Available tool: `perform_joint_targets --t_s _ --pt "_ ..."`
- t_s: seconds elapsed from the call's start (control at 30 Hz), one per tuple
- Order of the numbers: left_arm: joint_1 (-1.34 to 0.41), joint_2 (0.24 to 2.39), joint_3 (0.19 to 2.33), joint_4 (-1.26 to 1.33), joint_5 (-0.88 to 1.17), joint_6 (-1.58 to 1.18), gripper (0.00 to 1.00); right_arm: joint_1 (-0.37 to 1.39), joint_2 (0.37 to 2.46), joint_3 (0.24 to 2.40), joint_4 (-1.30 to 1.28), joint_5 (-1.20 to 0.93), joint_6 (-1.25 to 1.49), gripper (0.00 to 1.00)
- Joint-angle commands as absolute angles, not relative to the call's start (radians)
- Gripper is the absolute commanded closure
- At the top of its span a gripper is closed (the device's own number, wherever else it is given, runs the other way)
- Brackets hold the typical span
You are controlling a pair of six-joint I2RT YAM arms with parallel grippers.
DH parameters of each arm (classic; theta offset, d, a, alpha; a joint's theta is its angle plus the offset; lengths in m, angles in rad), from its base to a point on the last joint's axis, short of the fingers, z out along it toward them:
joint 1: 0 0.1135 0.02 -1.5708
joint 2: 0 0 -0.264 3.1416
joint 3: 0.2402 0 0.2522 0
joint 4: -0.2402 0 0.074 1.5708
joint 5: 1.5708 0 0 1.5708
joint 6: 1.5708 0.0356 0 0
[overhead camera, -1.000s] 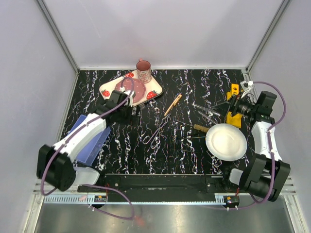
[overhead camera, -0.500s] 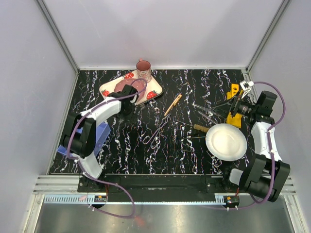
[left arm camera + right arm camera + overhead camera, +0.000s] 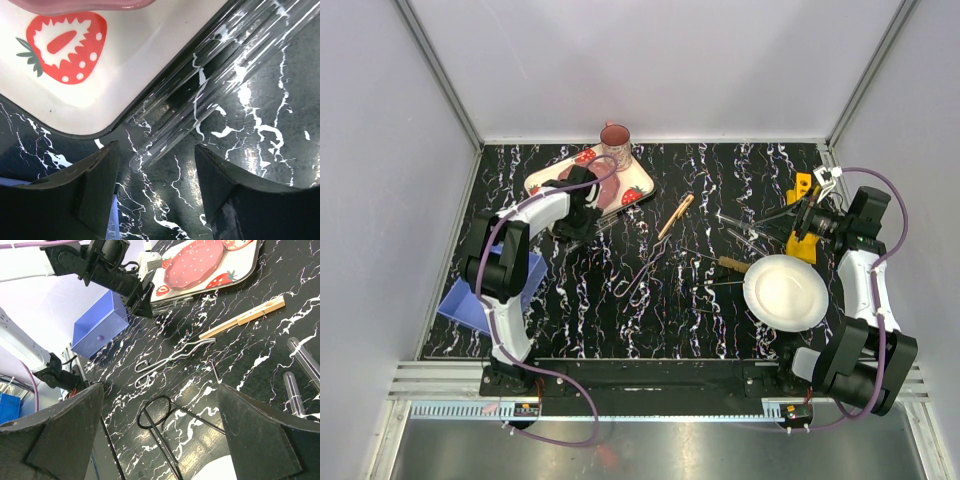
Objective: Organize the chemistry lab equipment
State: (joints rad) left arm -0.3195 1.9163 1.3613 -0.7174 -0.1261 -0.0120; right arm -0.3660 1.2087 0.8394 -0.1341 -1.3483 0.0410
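Top view sat high above and behind the rig, looked steeply down, took in the whole counter (image 3: 720, 180). Left wrist camera was very near the counter, faced down past the left fingers (image 3: 95, 190) at one corner of the strawberry tray (image 3: 100, 105) and a test tube (image 3: 210, 85) beside it. Right wrist camera sat low at the right side, looked obliquely across the counter between the right fingers (image 3: 55, 440). It shared tray, wire tong (image 3: 170, 360) and left arm (image 3: 100, 265) with the top view; tray corner appeared in all three.
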Motion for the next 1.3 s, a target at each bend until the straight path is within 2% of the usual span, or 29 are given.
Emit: perform_joint_targets --t_s 0.0,0.37,0.73,0.97,1.27 --pt "-0.301 1.94 1.401 -0.715 -0.081 0.017 0.39 -0.359 1.21 0.879 -0.143 -1.365 0.015 0.0" --pt "-0.299 1.945 1.351 -0.7 -0.015 0.014 0.51 -0.359 1.216 0.887 -0.149 -1.365 0.014 0.0" --pt "-0.34 1.905 1.261 -0.666 -0.02 0.003 0.55 -0.359 1.224 0.893 -0.147 -1.374 0.023 0.0" --pt "-0.434 1.937 1.293 -0.673 -0.103 -0.052 0.56 -0.359 1.229 0.896 -0.149 -1.381 0.023 0.0" --pt "-0.486 1.983 1.376 -0.686 -0.107 -0.061 0.56 -0.359 1.23 0.896 -0.147 -1.382 0.023 0.0"
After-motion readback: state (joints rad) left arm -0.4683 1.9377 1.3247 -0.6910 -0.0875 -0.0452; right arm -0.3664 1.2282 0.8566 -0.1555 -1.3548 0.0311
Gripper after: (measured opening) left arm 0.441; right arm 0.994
